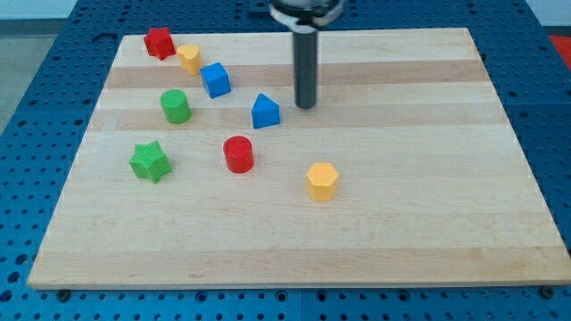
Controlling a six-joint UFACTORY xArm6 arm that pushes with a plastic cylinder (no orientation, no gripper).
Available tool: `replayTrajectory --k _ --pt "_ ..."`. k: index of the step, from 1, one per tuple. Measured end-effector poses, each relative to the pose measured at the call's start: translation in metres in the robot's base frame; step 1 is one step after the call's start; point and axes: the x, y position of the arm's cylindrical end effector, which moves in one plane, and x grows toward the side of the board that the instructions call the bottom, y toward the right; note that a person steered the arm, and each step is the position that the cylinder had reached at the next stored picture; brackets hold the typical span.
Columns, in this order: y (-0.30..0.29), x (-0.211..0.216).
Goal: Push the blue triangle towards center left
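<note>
The blue triangle (265, 111) lies a little above and left of the board's middle. My tip (306, 106) rests on the board just to the triangle's right, with a small gap between them. The dark rod rises from the tip to the view's top edge.
A blue cube (215, 79), a green cylinder (176, 106), a yellow block (188, 59) and a red star-like block (160, 42) lie at the upper left. A green star (149, 161), a red cylinder (238, 153) and a yellow hexagon (322, 181) lie lower down on the wooden board (428, 223).
</note>
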Motion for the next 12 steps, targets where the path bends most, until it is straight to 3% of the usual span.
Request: replayTrajectory --k 2,3,10,12 --pt "-0.002 0.033" --pt "-0.04 0.034" --pt "-0.092 0.034" --pt "-0.124 0.072"
